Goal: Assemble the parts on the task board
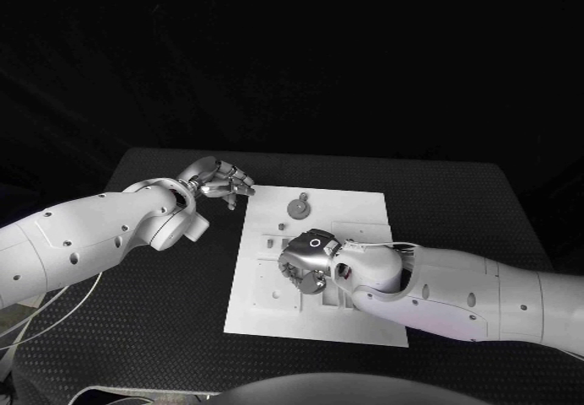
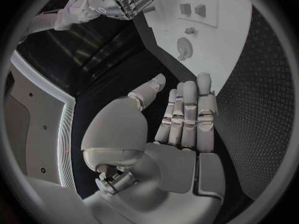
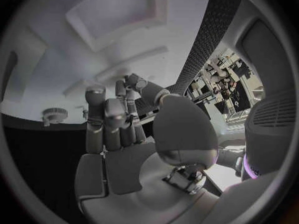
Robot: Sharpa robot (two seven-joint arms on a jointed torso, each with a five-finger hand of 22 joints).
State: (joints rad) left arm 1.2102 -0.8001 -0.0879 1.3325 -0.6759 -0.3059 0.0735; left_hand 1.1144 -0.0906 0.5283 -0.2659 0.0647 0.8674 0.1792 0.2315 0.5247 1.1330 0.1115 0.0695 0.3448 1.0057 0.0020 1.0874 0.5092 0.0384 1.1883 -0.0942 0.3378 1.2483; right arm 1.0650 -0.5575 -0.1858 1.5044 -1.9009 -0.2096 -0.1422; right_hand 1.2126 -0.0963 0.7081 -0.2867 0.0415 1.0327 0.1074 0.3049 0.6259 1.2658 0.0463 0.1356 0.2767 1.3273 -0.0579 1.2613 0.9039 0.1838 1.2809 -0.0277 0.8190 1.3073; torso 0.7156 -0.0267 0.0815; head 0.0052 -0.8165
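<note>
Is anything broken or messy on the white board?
Nothing stands out. The task board lies flat on the table, a round gear-like part sits near its far edge, the right hand is over its middle, and nothing looks spilled or broken.

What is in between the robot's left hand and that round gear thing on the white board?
Nothing. Between the left hand and the gear there is only bare black table and bare white task board, as the head view shows.
</note>
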